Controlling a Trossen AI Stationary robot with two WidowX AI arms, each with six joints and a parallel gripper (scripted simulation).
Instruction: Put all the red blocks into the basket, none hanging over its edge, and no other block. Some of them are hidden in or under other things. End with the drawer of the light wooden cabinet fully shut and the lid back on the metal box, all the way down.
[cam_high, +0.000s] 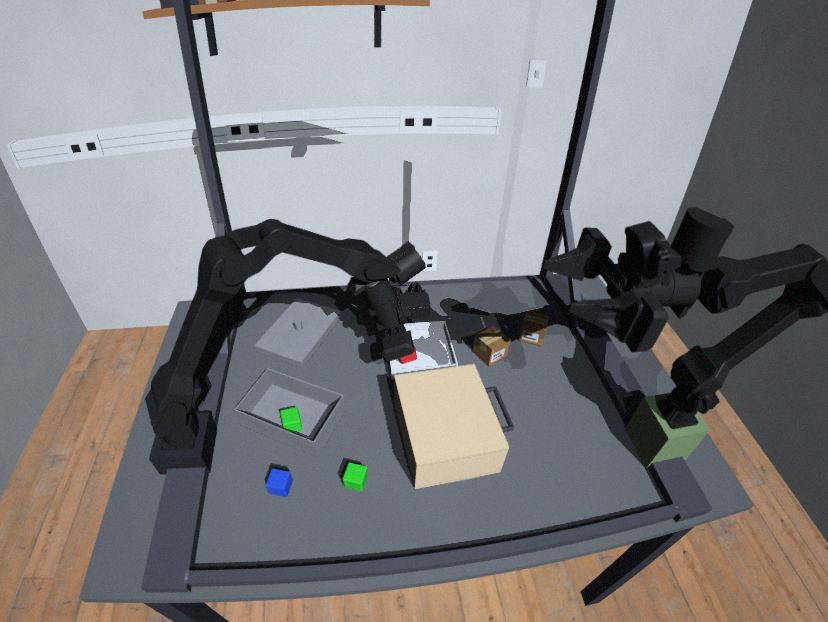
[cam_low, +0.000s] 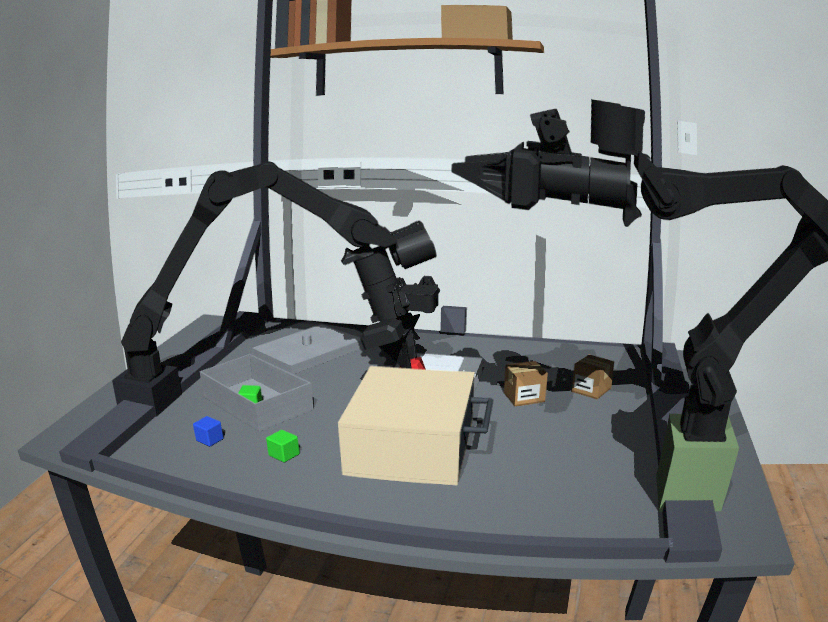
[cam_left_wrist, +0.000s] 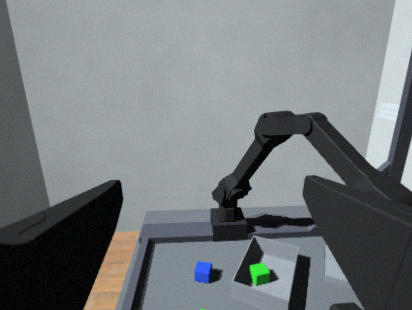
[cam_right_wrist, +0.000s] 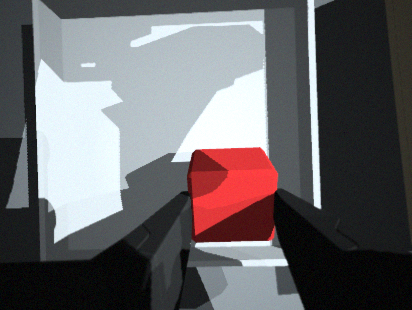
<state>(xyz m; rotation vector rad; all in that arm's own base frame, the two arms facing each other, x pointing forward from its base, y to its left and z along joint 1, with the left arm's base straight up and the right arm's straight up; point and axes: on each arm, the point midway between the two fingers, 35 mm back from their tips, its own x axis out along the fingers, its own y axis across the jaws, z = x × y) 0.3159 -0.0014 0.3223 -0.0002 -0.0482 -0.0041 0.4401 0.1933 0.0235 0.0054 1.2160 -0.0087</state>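
Observation:
My right gripper (cam_high: 406, 351) (cam_low: 412, 358) (cam_right_wrist: 231, 199) is shut on a red block (cam_high: 407, 356) (cam_low: 417, 363) (cam_right_wrist: 232, 200), low over the near-left part of the white basket (cam_high: 451, 344) (cam_right_wrist: 313, 100). The gap below the block cannot be told. My left gripper (cam_high: 560, 286) (cam_low: 455, 167) is open and empty, high at the right. The metal box (cam_high: 304, 386) (cam_low: 287, 403) (cam_left_wrist: 275, 247) is open with a green block (cam_high: 291, 419) (cam_low: 250, 393) (cam_left_wrist: 259, 274) inside. Its lid (cam_high: 294, 338) (cam_low: 301, 353) lies behind it. The light wooden cabinet (cam_high: 448, 415) (cam_low: 401, 415) looks shut.
A blue block (cam_high: 279, 481) (cam_low: 208, 431) (cam_left_wrist: 203, 272) and another green block (cam_high: 355, 476) (cam_low: 282, 445) lie in front. Two cardboard boxes (cam_high: 491, 346) (cam_high: 533, 330) (cam_low: 526, 383) (cam_low: 593, 376) stand right of the basket. The cabinet stands close in front of the basket.

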